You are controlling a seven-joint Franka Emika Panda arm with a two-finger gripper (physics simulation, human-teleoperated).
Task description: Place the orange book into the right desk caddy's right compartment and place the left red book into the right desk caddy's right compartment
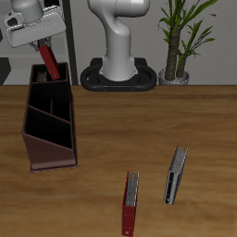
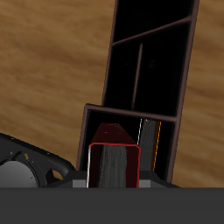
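Hand gripping left red book, tilted over right desk caddy back compartment

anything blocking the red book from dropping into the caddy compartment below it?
Nothing visible. The hand holds the red book over the desk caddy's far-end compartment; the orange book stands inside against one wall, leaving open space.

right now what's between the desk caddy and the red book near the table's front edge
Nothing: the exterior view shows only bare table between the right desk caddy and that red book.
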